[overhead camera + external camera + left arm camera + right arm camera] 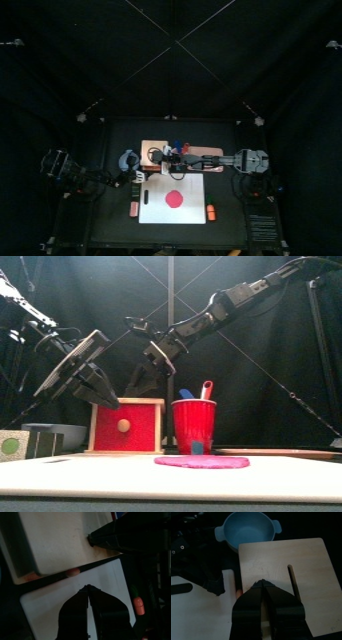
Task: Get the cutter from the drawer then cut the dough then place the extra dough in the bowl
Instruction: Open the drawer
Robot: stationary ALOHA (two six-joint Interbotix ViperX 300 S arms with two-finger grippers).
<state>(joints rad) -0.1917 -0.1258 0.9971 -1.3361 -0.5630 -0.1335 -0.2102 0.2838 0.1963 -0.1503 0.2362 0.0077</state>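
The pale wooden box (pixel 151 151) stands behind the white cutting board (pixel 194 185), its red drawer front (pixel 127 426) facing the table's front and looking closed. A flat red dough disc (pixel 174 197) lies on the board. No cutter is visible. My right gripper (pixel 262 583) hovers shut and empty over the box top (pixel 298 559), near its front edge. My left gripper (pixel 87 588) is also shut and empty, above the board's back left corner beside the box. The blue-grey bowl (pixel 248 529) sits left of the box.
A red cup (pixel 194 426) with a blue and a red toy knife stands right of the box. A pink piece and an orange toy carrot lie at the board's left edge (pixel 134 208) and right edge (pixel 210 212). A small pale green block (pixel 14 444) sits at the far left.
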